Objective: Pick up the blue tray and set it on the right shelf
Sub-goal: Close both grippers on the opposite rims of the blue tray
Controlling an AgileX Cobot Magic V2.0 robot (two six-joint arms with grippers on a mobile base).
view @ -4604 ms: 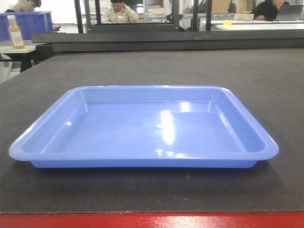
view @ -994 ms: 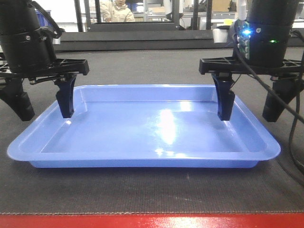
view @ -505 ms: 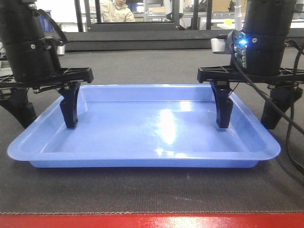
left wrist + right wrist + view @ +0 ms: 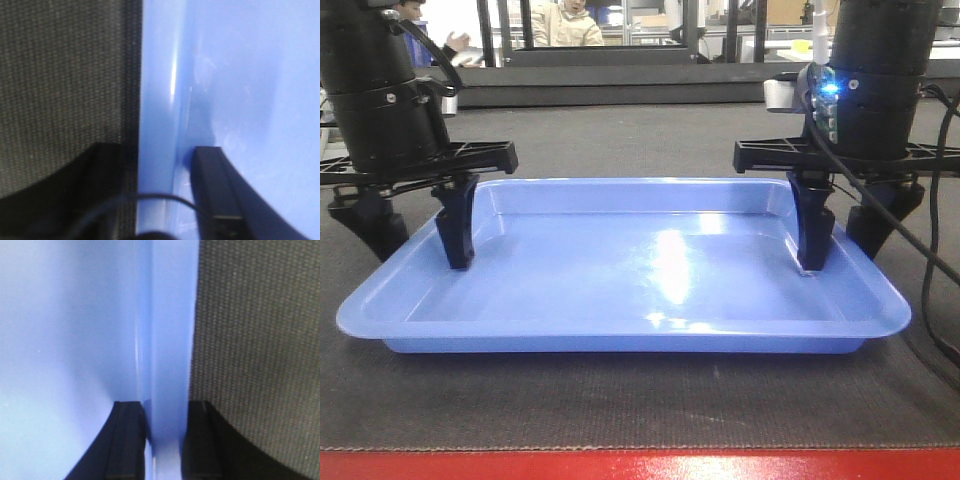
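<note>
The wide, shallow light-blue plastic tray lies flat on the dark grey matted surface. The right hand pinches its right rim; the left hand straddles the left rim narrowly, grip unclear.

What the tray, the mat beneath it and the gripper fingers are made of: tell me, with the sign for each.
Blue tray: plastic, glossy; bright highlights on its floor and a rounded, moulded-looking rim.
Tabletop mat: dark grey and matte with a fine woven grain; fabric or rubber, hard to tell.
Gripper fingers: matte black, likely moulded plastic; no shine.
</note>
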